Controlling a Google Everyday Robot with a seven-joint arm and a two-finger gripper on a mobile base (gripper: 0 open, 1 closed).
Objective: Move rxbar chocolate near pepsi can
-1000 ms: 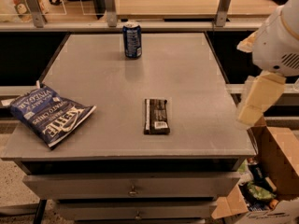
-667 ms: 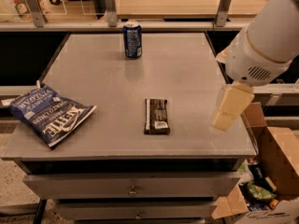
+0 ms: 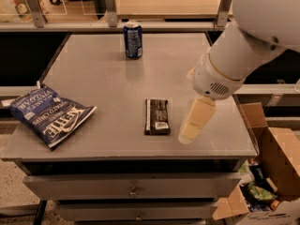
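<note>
The rxbar chocolate [image 3: 157, 116] lies flat on the grey table [image 3: 108, 78], near its front middle, long side running front to back. The pepsi can [image 3: 133, 40] stands upright at the table's far side, well behind the bar. My gripper [image 3: 186, 136] hangs from the white arm [image 3: 243, 46] just right of the bar, a little above the table's front right part. It holds nothing that I can see.
A large blue chip bag [image 3: 49, 115] lies at the table's front left. An open cardboard box [image 3: 269, 172] with items stands on the floor to the right. A rail with clear panels [image 3: 110, 6] runs behind the table. Drawers [image 3: 133, 189] are below.
The arm has swung left from beyond the table's right edge, and the gripper now hangs close beside the bar. The bar, can and bag have not moved.
</note>
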